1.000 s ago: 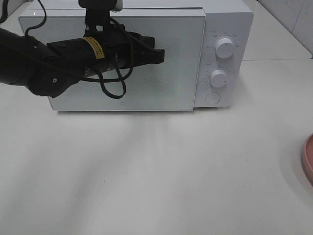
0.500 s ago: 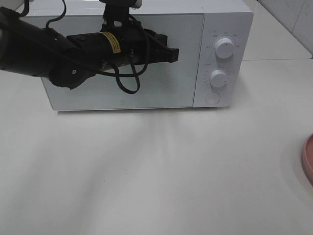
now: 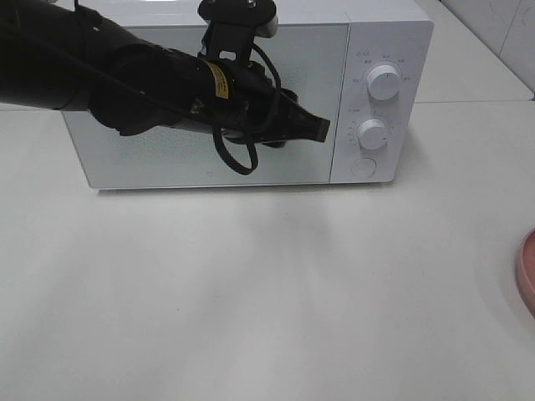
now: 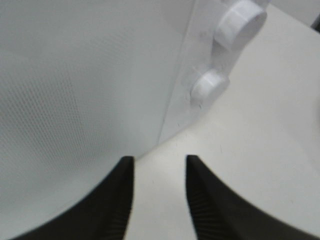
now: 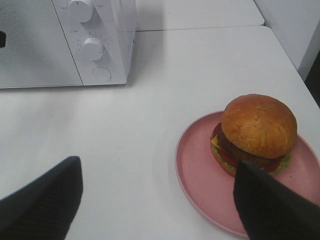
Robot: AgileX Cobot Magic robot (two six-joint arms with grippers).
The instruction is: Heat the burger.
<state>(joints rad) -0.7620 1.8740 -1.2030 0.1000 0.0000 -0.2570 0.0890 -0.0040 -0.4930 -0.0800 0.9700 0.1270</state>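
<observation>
The burger [image 5: 257, 130], with a golden-brown bun, dark patty and red and green layers, sits on a pink plate [image 5: 200, 175] in the right wrist view. My right gripper [image 5: 157, 165] hovers open in front of it, its wide-set fingers [image 5: 42, 200] holding nothing. In the exterior high view only the plate's edge [image 3: 528, 271] shows at the far right. The white microwave [image 3: 209, 159] stands at the back with its door shut. My left gripper [image 3: 316, 129] hangs before the door's right edge, near the knobs. Its fingers [image 4: 117, 200] stand slightly apart around nothing.
The microwave's panel carries an upper knob [image 3: 383, 81], a lower knob [image 3: 373, 134] and a round button [image 3: 363, 167]. The left arm with its looping cable [image 3: 238, 159] crosses the door front. White tabletop [image 3: 267, 292] spreads before the microwave.
The left arm has swung right and a little down across the microwave door toward the control panel. Its jaws, shut before, now stand slightly apart.
</observation>
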